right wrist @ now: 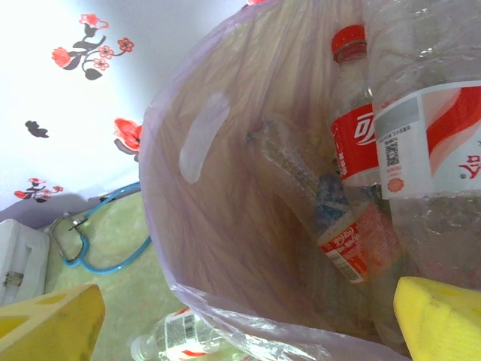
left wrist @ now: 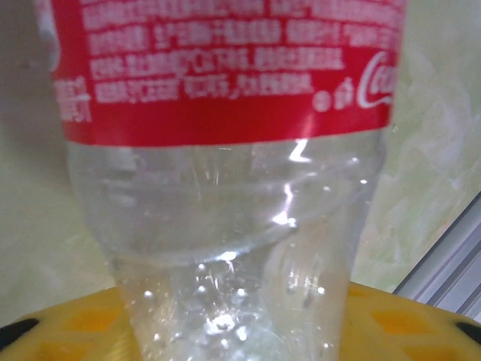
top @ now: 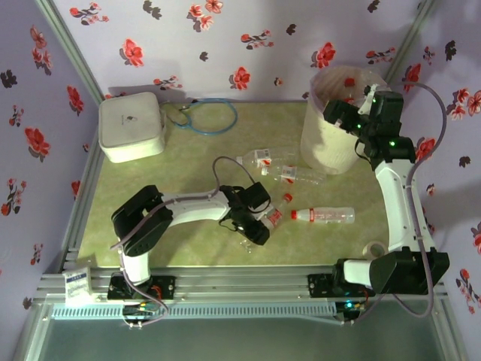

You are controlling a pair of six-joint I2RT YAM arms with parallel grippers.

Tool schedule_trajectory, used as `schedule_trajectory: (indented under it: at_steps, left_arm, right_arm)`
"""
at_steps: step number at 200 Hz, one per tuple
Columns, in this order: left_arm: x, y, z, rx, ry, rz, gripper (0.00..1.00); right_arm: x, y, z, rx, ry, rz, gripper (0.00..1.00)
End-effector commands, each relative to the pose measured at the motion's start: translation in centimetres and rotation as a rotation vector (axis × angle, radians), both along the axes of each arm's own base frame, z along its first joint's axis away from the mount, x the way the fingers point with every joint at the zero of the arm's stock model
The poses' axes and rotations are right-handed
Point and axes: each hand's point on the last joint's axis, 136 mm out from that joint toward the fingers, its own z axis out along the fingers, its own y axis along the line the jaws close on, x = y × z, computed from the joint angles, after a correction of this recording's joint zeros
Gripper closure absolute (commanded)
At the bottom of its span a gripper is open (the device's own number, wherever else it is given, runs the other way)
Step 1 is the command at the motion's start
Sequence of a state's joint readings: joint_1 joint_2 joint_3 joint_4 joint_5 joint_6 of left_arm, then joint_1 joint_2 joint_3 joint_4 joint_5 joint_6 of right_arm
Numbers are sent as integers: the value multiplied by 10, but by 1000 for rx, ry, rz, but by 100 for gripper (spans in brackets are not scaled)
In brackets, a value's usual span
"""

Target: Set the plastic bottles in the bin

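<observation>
One tall cream bin (top: 327, 147) stands at the far right, with several bottles (right wrist: 361, 150) already inside. Over its mouth hangs the right gripper (right wrist: 244, 316), jaws spread wide, holding nothing. Mid-table, the left gripper (top: 263, 224) is clamped on a red-labelled bottle (left wrist: 225, 188). Nearby, loose bottles (top: 323, 215) lie flat.

Clear bottle (left wrist: 225, 226), red label (left wrist: 225, 75): partial white "Coca" script; fine print illegible. White-red-labelled bottle (right wrist: 432, 143): QR code, unreadable print.
</observation>
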State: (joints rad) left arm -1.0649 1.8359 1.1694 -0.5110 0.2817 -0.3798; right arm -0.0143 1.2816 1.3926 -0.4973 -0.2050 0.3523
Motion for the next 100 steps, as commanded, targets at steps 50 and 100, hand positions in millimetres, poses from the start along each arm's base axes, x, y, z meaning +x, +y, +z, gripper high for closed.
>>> schedule_trajectory:
  at_steps: [50, 100]
  left_arm:
    - [73, 68, 79, -191, -223, 347, 46]
    - [123, 83, 156, -565, -432, 564, 45]
  right_arm:
    - [-20, 86, 22, 281, -91, 440, 1]
    - [-53, 174, -6, 285, -11, 729, 5]
